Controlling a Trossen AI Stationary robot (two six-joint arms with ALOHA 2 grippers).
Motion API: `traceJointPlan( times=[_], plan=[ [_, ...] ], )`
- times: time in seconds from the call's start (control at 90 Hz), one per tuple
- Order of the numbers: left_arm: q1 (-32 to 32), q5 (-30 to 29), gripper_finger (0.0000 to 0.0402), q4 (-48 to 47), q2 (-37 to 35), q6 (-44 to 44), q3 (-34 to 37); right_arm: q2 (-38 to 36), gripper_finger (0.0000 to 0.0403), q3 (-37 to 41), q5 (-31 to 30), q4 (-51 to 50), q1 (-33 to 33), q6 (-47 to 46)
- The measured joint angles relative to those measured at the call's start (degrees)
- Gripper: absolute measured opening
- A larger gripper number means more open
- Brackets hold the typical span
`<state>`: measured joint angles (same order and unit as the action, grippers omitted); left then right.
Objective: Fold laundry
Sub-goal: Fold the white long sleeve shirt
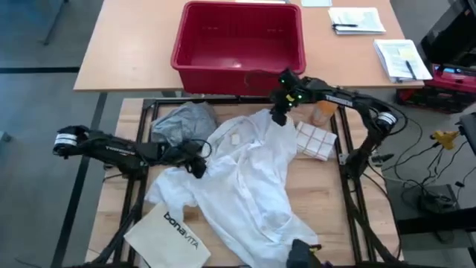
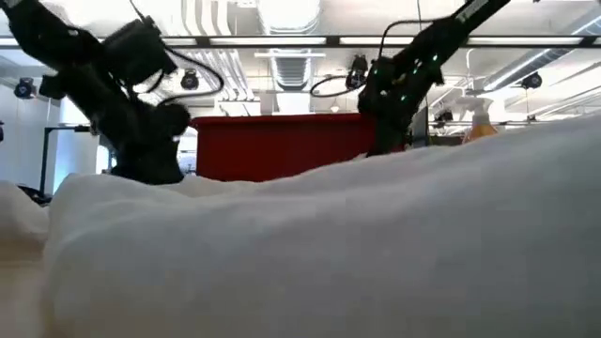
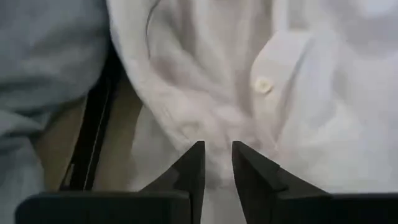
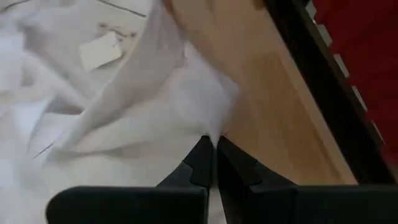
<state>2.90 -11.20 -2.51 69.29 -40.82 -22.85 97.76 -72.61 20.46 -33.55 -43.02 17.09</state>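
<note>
The large white button-front shirt (image 1: 249,182) lies crumpled across the middle of the table, its button placket (image 3: 264,84) showing in the left wrist view. A grey T-shirt (image 1: 182,123) lies bunched at the far left, beside the shirt. My left gripper (image 1: 199,167) is at the shirt's left edge, open over its cloth. My right gripper (image 1: 279,117) is at the shirt's far edge, shut on a point of the cloth. In the low view the shirt (image 2: 357,253) fills the foreground, and both arms stand behind it. My left gripper stands open just over a bunched fold of the white shirt (image 3: 217,155), coming low from the table's left. The cloth there lies slack on the table. My right gripper pinches the shirt's far edge (image 4: 213,132) between its fingertips, pointing down from the far side. The cloth rises to a small drawn peak at the fingers; the part beyond lies on the table.
A red bin (image 1: 238,45) stands on the far table behind the shirt. A stiff white "bonavita" bag (image 1: 169,229) lies at the near left. A folded white checked piece (image 1: 314,140) and a tan object (image 1: 323,112) lie far right. A black frame (image 1: 346,149) borders the work area.
</note>
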Motion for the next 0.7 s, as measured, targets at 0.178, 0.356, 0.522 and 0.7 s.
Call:
traceJointPlan(
  times=[0.178,0.356,0.522,0.7],
  plan=[
    [-0.8,1.1,0.0038,6.2,8.4,2.7,-0.3,3.5,0.0,-2.2,-4.5,3.0,0.1,-4.4],
    [-0.1,-1.9,0.0026,6.8,14.6,1.0,-1.2,3.7,0.0,-2.3,-5.9,0.8,0.1,-4.1],
    [0.2,-4.8,0.0025,5.3,14.8,1.1,-1.2,-0.3,0.0022,-2.3,-6.8,-0.8,0.1,-2.3],
    [0.3,-12.9,0.0025,-6.3,10.8,-2.1,-1.1,-2.8,0.0051,-2.3,-10.1,-2.4,-0.9,-0.6]
  ],
)
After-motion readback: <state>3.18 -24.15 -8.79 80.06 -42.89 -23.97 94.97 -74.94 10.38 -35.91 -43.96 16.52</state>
